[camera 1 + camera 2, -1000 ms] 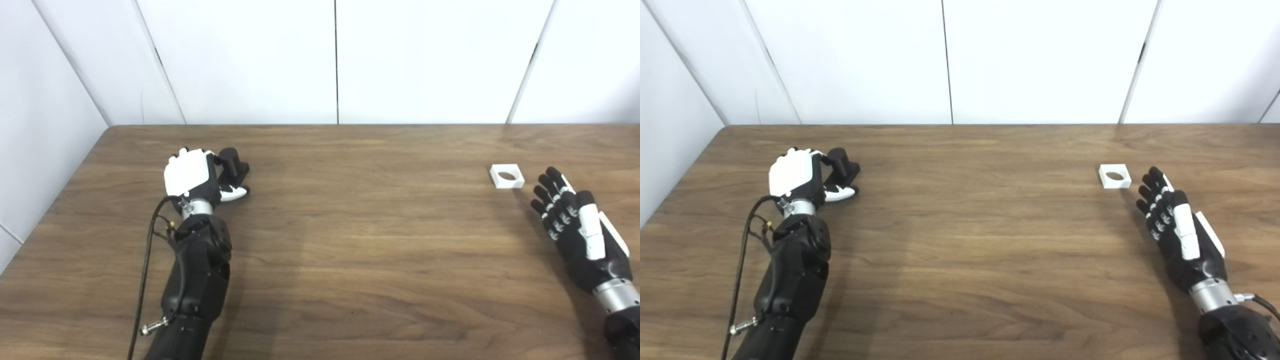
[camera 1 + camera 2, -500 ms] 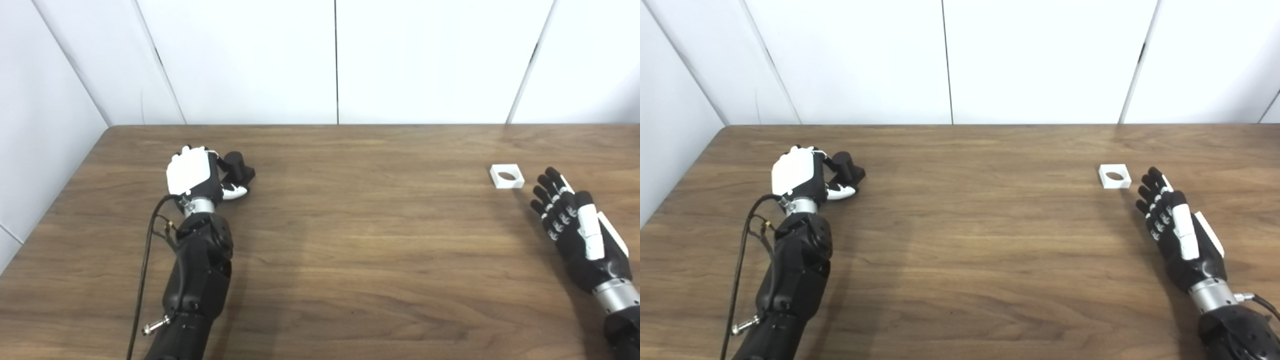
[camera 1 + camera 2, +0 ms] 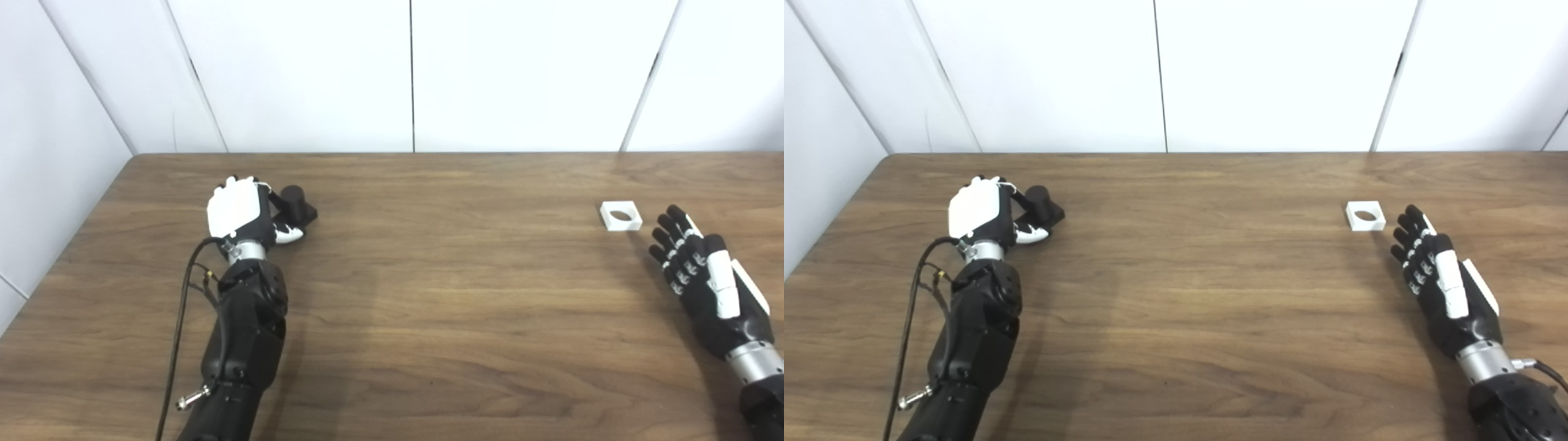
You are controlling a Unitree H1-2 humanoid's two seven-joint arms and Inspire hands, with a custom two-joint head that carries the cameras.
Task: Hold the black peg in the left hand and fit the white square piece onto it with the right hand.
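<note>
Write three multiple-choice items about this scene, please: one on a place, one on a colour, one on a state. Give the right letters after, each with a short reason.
1. Where does the white square piece lie?
A. in the right hand
B. on the wooden table, just beyond the right hand's fingertips
C. on the black peg

2. What colour is the back plate of the left hand?
A. white
B. red
C. yellow

3. What is the state of the right hand?
A. shut on the white square piece
B. shut on the black peg
C. open, holding nothing

Answers:
1 B: the piece rests flat on the wooden table, with a gap of table between it and the fingertips.
2 A: the plate shows white above the black fingers.
3 C: its fingers are stretched out and hold nothing; the black peg is at the left hand.
</note>
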